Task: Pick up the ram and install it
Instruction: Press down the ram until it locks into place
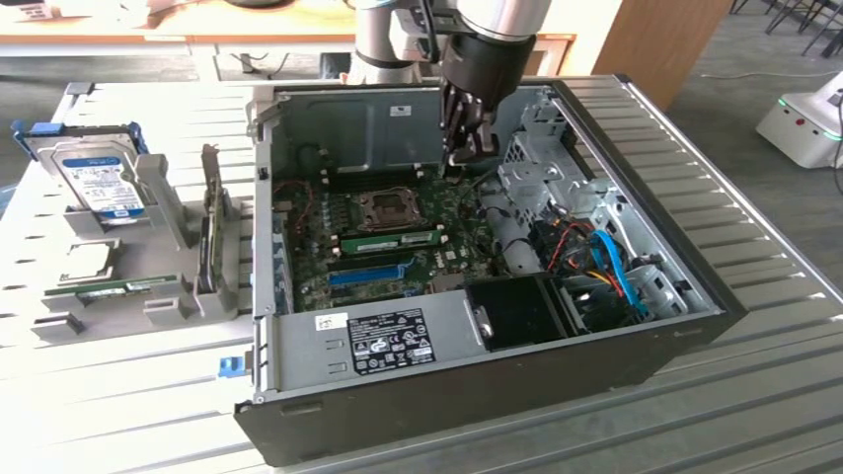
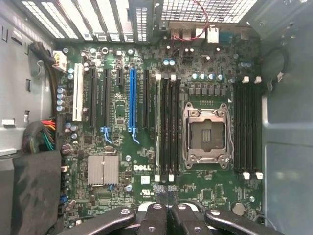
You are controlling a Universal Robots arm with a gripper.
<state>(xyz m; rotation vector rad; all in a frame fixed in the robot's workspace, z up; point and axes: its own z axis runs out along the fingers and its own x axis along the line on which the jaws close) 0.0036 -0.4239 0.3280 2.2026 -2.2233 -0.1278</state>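
A green ram stick (image 1: pixel 395 240) stands in a motherboard slot between the CPU socket (image 1: pixel 389 207) and the blue slot (image 1: pixel 362 273). In the wrist view it shows edge-on as a pale strip (image 2: pixel 157 127) in the slot bank beside the CPU socket (image 2: pixel 205 133). A second green stick (image 1: pixel 114 289) lies in a grey holder on the table, at the exterior view's left. My gripper (image 1: pixel 464 153) hangs inside the open case above the motherboard's far part. Its fingers (image 2: pixel 160 196) are shut together with nothing between them.
The open computer case (image 1: pixel 685 326) has a black fan shroud (image 1: pixel 520 311), blue and orange cables (image 1: pixel 613 276) and a drive cage (image 1: pixel 554 168). Outside it, at the exterior view's left, stand a hard drive (image 1: pixel 99 178) and an upright grey card (image 1: pixel 211 227) in grey holders.
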